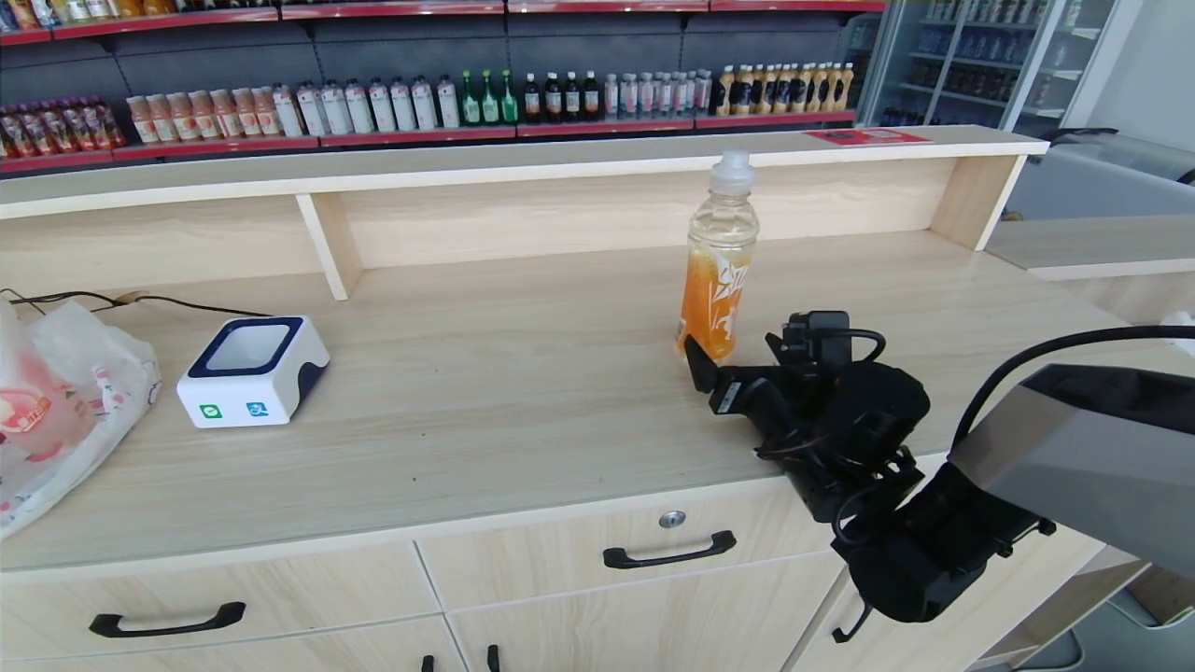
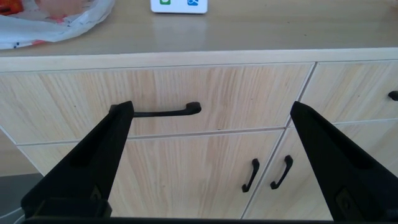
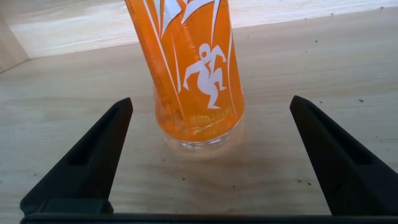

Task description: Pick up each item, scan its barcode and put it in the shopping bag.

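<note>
The bottle [image 1: 717,257] stands upright on the counter [image 1: 523,411] just ahead of your right claw [image 3: 211,109], in line with the gap between its spread fingers [image 3: 93,155]. Well off to that claw's left sits the scanner [image 1: 252,371], and farther left the shopping bag [image 1: 65,401]. Your left claw [image 2: 211,109] hangs before the drawers [image 2: 186,155], below the counter's edge.
</note>
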You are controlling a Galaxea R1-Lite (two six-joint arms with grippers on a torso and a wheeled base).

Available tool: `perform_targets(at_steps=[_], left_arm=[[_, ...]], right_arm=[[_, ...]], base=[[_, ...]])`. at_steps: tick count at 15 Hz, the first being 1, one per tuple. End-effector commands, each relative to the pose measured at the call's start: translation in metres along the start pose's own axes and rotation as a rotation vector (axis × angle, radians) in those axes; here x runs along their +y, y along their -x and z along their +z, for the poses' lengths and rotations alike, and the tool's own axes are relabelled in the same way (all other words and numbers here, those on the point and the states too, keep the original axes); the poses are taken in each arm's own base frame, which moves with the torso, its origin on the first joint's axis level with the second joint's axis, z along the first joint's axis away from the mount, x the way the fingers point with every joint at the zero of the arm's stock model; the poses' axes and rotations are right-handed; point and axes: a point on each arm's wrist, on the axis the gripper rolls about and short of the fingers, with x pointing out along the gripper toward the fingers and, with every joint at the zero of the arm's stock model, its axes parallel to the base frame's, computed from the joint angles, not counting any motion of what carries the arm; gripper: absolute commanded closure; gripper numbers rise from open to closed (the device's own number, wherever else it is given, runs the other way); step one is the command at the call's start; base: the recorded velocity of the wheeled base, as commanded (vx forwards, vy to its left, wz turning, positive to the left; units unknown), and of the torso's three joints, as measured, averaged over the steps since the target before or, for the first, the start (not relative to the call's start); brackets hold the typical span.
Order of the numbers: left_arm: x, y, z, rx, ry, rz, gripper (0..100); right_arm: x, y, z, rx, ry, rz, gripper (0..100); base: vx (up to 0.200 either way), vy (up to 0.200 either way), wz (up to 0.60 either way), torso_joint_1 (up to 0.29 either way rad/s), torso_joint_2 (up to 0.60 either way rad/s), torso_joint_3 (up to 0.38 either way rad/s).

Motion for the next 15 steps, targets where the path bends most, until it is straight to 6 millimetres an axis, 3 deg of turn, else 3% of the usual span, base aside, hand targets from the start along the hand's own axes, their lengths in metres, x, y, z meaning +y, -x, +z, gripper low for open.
perform_targets(at_steps=[1,9,15], left_arm=[[0.0,0.0,0.0,0.0,0.0,0.0,0],[0.0,0.0,0.0,-0.002,-0.002,0.0,0],[0.0,0.0,0.0,-0.002,-0.005,0.0,0]], right_arm=[[-0.001,0.001,0.004,-0.008,-0.002,-0.002,0],[-0.002,0.006,0.02,-0.039,0.056,0.006,0],[-0.002,-0.006,0.04,-0.13,0.147,0.116,0]], base=[[0.0,0.0,0.0,0.0,0.0,0.0],[0.0,0.0,0.0,0.0,0.0,0.0],[0.0,0.0,0.0,0.0,0.0,0.0]])
